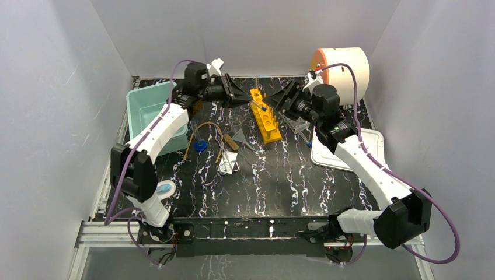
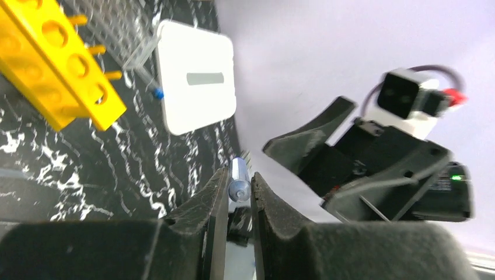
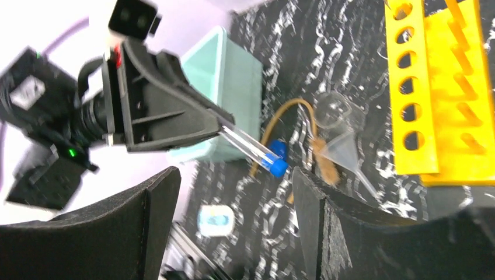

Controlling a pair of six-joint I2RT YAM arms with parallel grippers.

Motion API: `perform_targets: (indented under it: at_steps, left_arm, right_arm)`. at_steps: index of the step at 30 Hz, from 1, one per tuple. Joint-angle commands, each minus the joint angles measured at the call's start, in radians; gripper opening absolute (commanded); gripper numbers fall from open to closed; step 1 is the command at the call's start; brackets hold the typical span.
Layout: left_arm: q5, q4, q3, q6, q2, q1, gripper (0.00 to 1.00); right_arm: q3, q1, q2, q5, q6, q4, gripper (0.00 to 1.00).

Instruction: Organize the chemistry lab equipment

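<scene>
Left end effector (image 2: 240,182) pinches a blue-capped tube (image 3: 251,149).

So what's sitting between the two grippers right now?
The far end of the yellow rack lies on the table between them, as the top view shows.

Table top (image 1: 280,186): black with white marble-like veining, smooth, mild sheen.
Yellow rack (image 3: 408,87): opaque plastic, smooth, slight gloss.
Test tube (image 3: 248,146): clear and glossy; glass or plastic not certain in this blur. Its blue cap (image 3: 279,167) is opaque plastic.
Funnel (image 3: 344,149): clear, thin-walled, looks plastic.
Beaker (image 3: 333,108): clear, glossy.
Amber tube (image 3: 280,114): rubbery, dull.
Teal bin (image 3: 233,64): matt plastic.
White tray (image 2: 195,76): smooth plastic, satin.
Right gripper (image 3: 236,175) fingers (image 3: 134,221): matt black plastic.
</scene>
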Motion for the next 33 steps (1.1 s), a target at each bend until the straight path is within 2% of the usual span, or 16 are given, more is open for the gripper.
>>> perform_targets:
  at_steps: [1, 4, 7, 12, 15, 17, 25, 33]
  left_arm:
    - [-0.086, 0.217, -0.051, -0.195, -0.113, 0.02, 0.0]
    - [-0.103, 0.279, -0.059, -0.279, -0.126, 0.02, 0.0]
    - [-0.104, 0.384, -0.092, -0.424, -0.132, 0.021, 0.0]
    - [-0.114, 0.571, -0.179, -0.634, -0.141, 0.02, 0.0]
    - [-0.126, 0.616, -0.202, -0.673, -0.146, 0.02, 0.0]
    - [-0.132, 0.645, -0.217, -0.697, -0.149, 0.02, 0.0]
    - [-0.123, 0.739, -0.287, -0.793, -0.159, 0.02, 0.0]
    - [-0.113, 0.783, -0.319, -0.831, -0.157, 0.02, 0.0]
  right_arm:
    - [0.004, -0.001, 0.001, 0.105, 0.261, 0.165, 0.78]
    - [0.009, 0.0, 0.014, 0.087, 0.349, 0.225, 0.78]
    - [0.032, 0.0, 0.032, 0.075, 0.417, 0.24, 0.76]
    - [0.041, 0.0, 0.047, 0.105, 0.448, 0.337, 0.71]
    - [0.055, 0.0, 0.066, 0.091, 0.461, 0.373, 0.6]
    - [0.059, 0.001, 0.077, 0.078, 0.478, 0.37, 0.57]
    - [0.069, 0.006, 0.108, 0.059, 0.53, 0.376, 0.58]
    - [0.087, 0.007, 0.145, 0.046, 0.541, 0.393, 0.38]
